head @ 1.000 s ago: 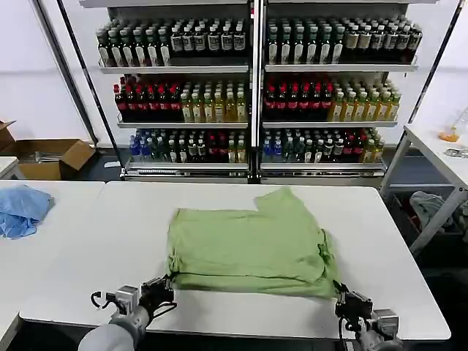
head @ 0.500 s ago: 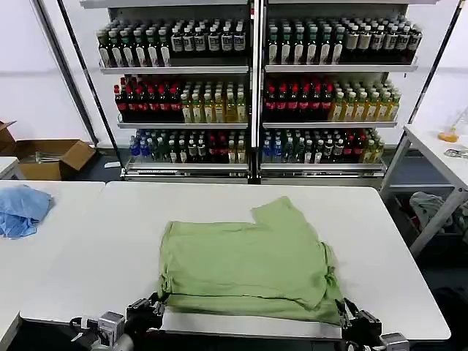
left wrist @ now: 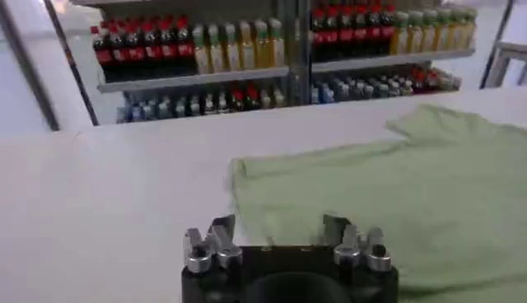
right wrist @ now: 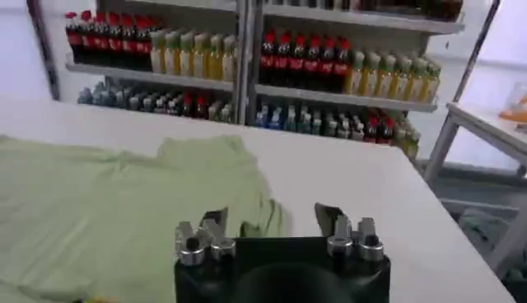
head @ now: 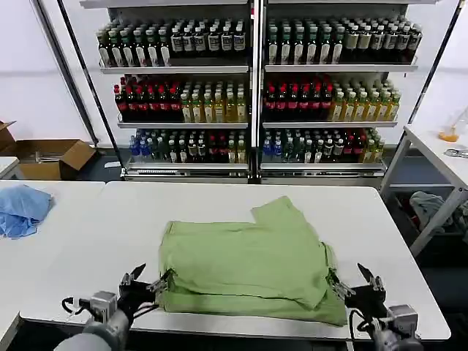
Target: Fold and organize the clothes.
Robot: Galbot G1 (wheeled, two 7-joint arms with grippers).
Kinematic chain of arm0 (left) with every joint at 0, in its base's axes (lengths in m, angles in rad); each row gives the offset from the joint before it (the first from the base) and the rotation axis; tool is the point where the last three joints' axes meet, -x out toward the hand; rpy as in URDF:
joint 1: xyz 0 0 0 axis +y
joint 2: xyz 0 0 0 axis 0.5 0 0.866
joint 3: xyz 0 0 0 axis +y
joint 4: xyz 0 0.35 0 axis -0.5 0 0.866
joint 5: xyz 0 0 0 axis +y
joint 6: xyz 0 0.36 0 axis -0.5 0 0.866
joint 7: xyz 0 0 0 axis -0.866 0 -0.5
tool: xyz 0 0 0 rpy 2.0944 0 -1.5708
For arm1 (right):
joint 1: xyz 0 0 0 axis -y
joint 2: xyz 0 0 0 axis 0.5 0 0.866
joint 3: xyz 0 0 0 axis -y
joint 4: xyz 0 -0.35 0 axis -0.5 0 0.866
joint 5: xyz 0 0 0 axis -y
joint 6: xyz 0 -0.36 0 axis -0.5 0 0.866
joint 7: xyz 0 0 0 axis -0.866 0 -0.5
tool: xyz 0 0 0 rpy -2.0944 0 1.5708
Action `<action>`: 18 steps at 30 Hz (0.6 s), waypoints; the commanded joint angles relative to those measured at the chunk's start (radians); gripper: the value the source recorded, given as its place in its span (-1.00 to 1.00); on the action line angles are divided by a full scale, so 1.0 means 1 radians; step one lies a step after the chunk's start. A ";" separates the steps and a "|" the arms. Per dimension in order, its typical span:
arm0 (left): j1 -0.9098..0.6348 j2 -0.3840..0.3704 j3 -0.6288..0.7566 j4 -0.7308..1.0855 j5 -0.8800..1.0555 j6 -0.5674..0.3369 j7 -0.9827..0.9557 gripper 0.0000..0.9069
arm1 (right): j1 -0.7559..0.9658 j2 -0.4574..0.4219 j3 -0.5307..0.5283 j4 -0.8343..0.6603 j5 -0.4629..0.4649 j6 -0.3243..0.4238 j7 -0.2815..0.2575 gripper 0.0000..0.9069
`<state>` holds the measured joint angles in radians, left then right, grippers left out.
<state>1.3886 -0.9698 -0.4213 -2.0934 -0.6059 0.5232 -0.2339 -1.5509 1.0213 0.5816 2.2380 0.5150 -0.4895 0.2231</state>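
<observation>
Two claws at the near edge of a white desk (head: 88,241), one at each front corner of a folded light green shirt (head: 248,259). Left claw (head: 143,279) spread wide, fingertips just off the shirt's near-left corner, gripping nothing. Right claw (head: 355,284) likewise spread, one fingertip at the shirt's near-right corner, the other out over bare desk. From the left wrist, left claw (left wrist: 282,237) parted above the shirt (left wrist: 395,189), the shirt's side edge running between the fingertips. From the right wrist, right claw (right wrist: 273,221) parted over the shirt (right wrist: 115,206) where its bunched edge meets the desk (right wrist: 346,177).

Shirt lying flat and folded in layers, roughly rectangular, toward the front centre of the desk, one sleeve poking out at the far edge. Crumpled light blue cloth (head: 22,208) well apart on a neighbouring desk to the left. Behind, tall shelves (head: 252,69) packed with rows of bottled drinks; open cardboard box (head: 51,157) on the floor to the left; grey clothing (head: 431,208) heaped beneath another desk to the right.
</observation>
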 commanded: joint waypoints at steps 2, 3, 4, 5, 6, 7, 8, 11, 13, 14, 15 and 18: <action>-0.401 -0.050 0.141 0.295 -0.054 0.006 -0.015 1.00 | 0.414 -0.020 -0.185 -0.253 0.149 -0.046 0.076 1.00; -0.427 -0.057 0.154 0.317 -0.045 0.009 -0.011 1.00 | 0.448 -0.012 -0.201 -0.282 0.159 -0.055 0.082 1.00; -0.443 -0.062 0.177 0.339 -0.034 0.015 -0.008 1.00 | 0.477 -0.007 -0.221 -0.314 0.164 -0.060 0.085 1.00; -0.469 -0.066 0.194 0.362 -0.020 0.017 -0.001 1.00 | 0.513 -0.004 -0.239 -0.342 0.167 -0.064 0.087 1.00; -0.487 -0.068 0.209 0.387 -0.011 0.020 0.002 1.00 | 0.546 0.001 -0.254 -0.368 0.168 -0.066 0.089 1.00; -0.512 -0.071 0.232 0.415 -0.007 0.026 0.003 1.00 | 0.582 0.005 -0.269 -0.392 0.168 -0.069 0.092 1.00; -0.529 -0.074 0.244 0.437 -0.005 0.030 0.002 1.00 | 0.599 0.009 -0.277 -0.415 0.168 -0.070 0.092 1.00; -0.598 -0.090 0.287 0.521 0.021 0.033 0.002 1.00 | 0.700 0.030 -0.324 -0.502 0.167 -0.085 0.099 1.00; -0.637 -0.104 0.306 0.571 0.037 0.035 0.000 1.00 | 0.750 0.041 -0.356 -0.564 0.164 -0.088 0.103 1.00; -0.650 -0.110 0.314 0.593 0.043 0.035 0.000 1.00 | 0.771 0.048 -0.368 -0.590 0.166 -0.088 0.099 1.00; -0.668 -0.115 0.324 0.619 0.051 0.037 0.000 1.00 | 0.789 0.054 -0.380 -0.617 0.167 -0.088 0.097 1.00; -0.703 -0.128 0.339 0.665 0.060 0.051 -0.001 1.00 | 0.850 0.090 -0.421 -0.702 0.165 -0.088 0.093 1.00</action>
<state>0.8790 -1.0677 -0.1712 -1.6389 -0.5732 0.5622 -0.2331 -0.9644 1.0679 0.2920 1.7904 0.6509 -0.5601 0.3003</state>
